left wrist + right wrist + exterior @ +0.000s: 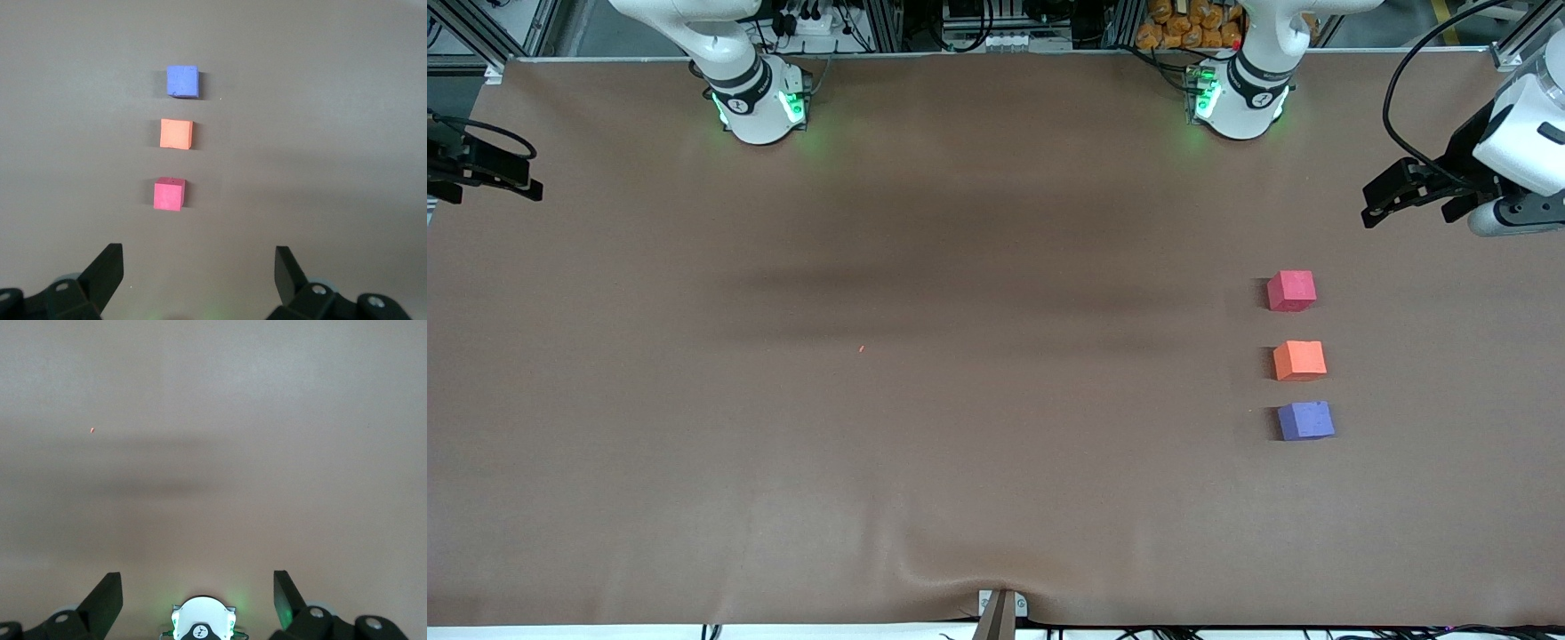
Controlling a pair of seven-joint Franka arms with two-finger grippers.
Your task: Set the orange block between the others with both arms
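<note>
The orange block (1299,360) (177,133) rests on the brown table near the left arm's end. It sits in a line between the others: the pinkish-red cube (1291,291) (169,194) is farther from the front camera, and the purple cube (1305,420) (182,81) is nearer. Small gaps separate the three. My left gripper (1369,206) (199,257) hangs open and empty in the air, over the table's edge at the left arm's end, apart from the cubes. My right gripper (525,173) (197,580) is open and empty over the right arm's end of the table.
Both green-lit arm bases (760,107) (1240,98) stand at the table's back edge; the right wrist view shows one base (201,623). A tiny red speck (862,348) (92,431) lies mid-table. A clamp (1000,609) pinches the cloth at the front edge.
</note>
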